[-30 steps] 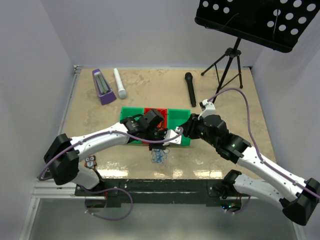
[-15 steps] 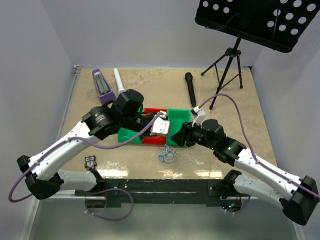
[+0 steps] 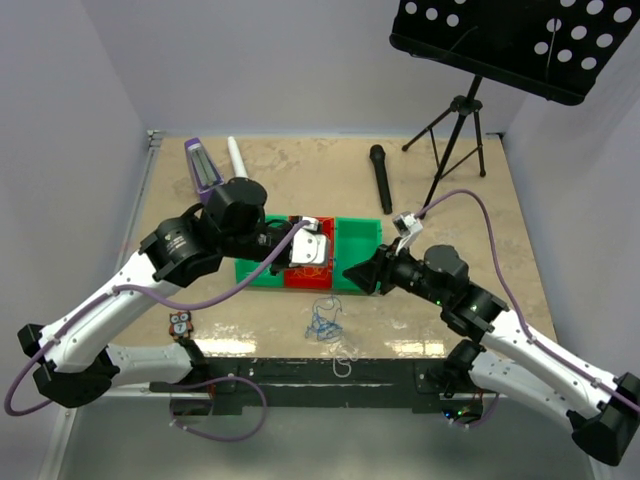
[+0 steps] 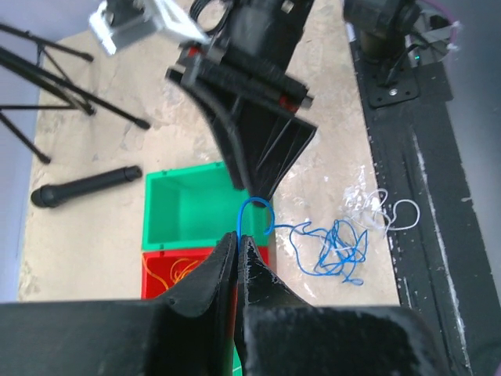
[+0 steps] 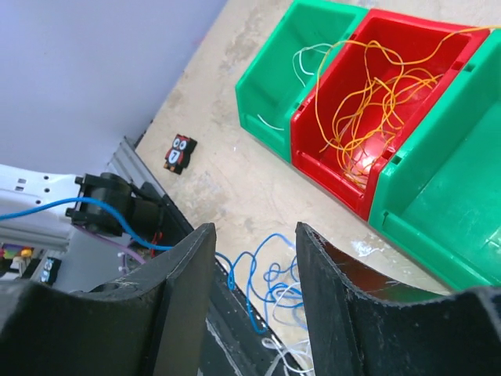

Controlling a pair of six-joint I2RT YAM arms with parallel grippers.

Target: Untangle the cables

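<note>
Blue wire, thin as thread, makes up most of the cables, which lie in a loose clump on the desk just on the near side of the red bin. A few white loops trail off the clump on its side away from the red bin. The left tool hangs above the red bin with its fingers pressed tight together on one blue strand, which arches out of the pinch and appears to run down into the clump. The right tool hangs well above the desk by the right green bin, fingers parted with nothing between them. Orange wires are heaped inside the red bin.

Stuff like this weighs next to nothing and has no stiffness, though it looks springy enough to curl back and hook its neighbours. I'd judge a pull on one strand likely to drag the whole clump unless something pins the rest. The best hold looks to be a free end or an outer loop, pinched fully closed, since anything looser would let so fine a wire slide out.
</note>
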